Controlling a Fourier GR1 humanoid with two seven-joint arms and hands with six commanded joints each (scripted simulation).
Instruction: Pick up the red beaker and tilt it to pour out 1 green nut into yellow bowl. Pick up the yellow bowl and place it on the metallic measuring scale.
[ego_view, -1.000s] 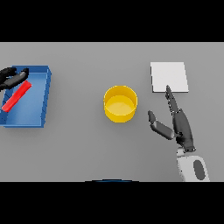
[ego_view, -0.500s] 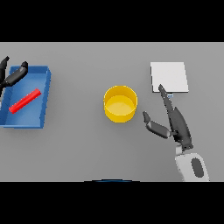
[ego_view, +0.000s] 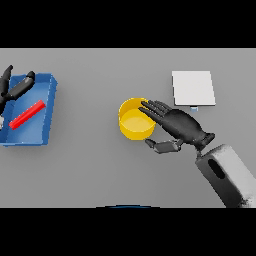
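Observation:
The yellow bowl stands near the table's middle. My right hand is open beside it, on its right. The straight fingers reach over the bowl's right rim and the thumb lies below the bowl's lower right side. The metallic measuring scale, a pale square plate, sits behind and to the right of the bowl. A red beaker lies on its side in the blue tray at the far left. My left hand hovers open over the tray's back left corner. No green nut shows.
The blue tray takes up the table's left edge. Grey table surface lies between the tray and the bowl.
My right hand has swung left from beside the scale to the bowl's right rim. My left hand has lifted off the red beaker, which now lies in the tray.

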